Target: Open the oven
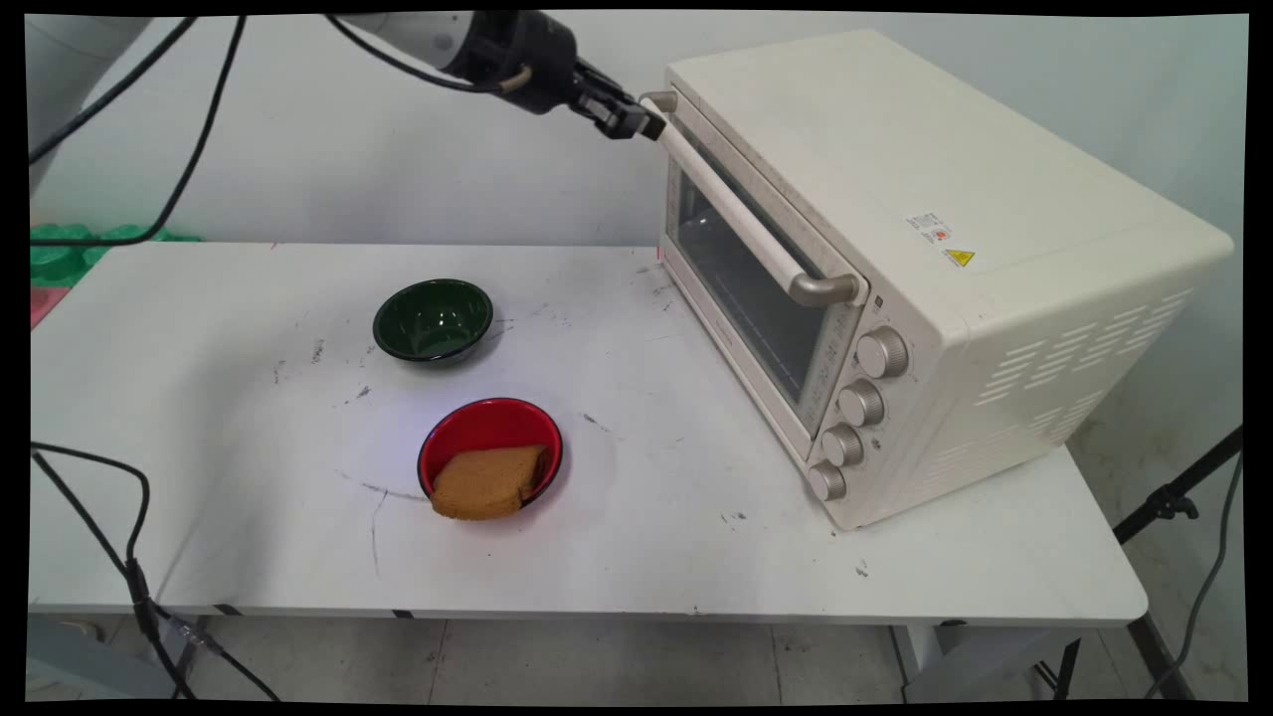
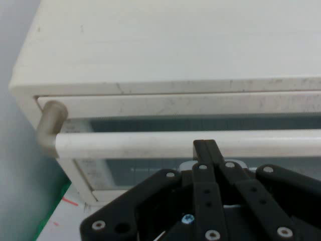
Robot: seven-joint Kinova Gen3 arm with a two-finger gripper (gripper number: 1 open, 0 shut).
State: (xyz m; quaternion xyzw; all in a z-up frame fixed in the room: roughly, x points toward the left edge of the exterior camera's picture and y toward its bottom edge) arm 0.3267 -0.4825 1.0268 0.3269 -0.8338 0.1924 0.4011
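Reaching the toaster oven [image 1: 895,249], the gripper [image 1: 644,121] has its fingers pressed together against the door handle [image 2: 200,143] near its far end. Left of the oven sit a green bowl [image 1: 434,320] and a red bowl [image 1: 490,449] holding bread [image 1: 487,482].

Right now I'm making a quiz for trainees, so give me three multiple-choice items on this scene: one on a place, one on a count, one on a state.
1. Where does the bread lie? A in the red bowl; B in the green bowl; C on the toaster oven
2. How many knobs are on the oven's front? A two; B four; C six
3. The oven door is: A wide open; B removed; C closed

A: bread rests in the red bowl. B: four in a column. C: door flush with the frame, the hand at its handle.
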